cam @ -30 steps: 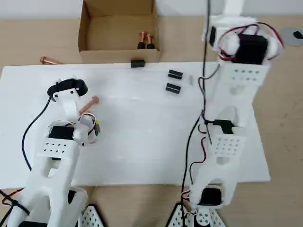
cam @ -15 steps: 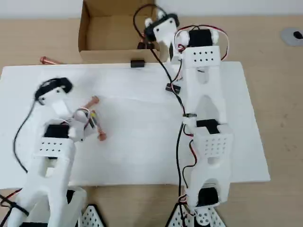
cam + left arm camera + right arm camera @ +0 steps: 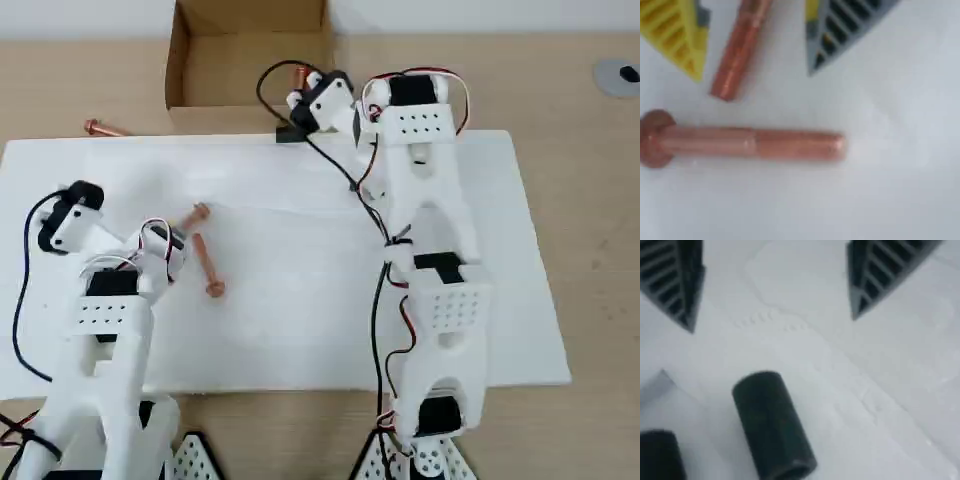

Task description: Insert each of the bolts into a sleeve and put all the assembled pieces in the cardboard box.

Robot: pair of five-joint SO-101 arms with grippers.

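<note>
— Stock on your white sheet (image 3: 300,300)?
— Copper bolt (image 3: 745,142), round head, lying loose. Second bolt (image 3: 737,50), its shaft between the fingers of your left claw (image 3: 754,75); claw wide apart, empty.
— Your right claw (image 3: 772,324)?
— Wide apart, empty, near a black sleeve (image 3: 772,425). Cardboard box (image 3: 230,118) beyond the sheet's far edge; third bolt (image 3: 103,128) beside it on the wooden table (image 3: 580,180).

White arms (image 3: 452,310) carry black servos (image 3: 412,90) and apparently red-black cables (image 3: 398,262).
</note>
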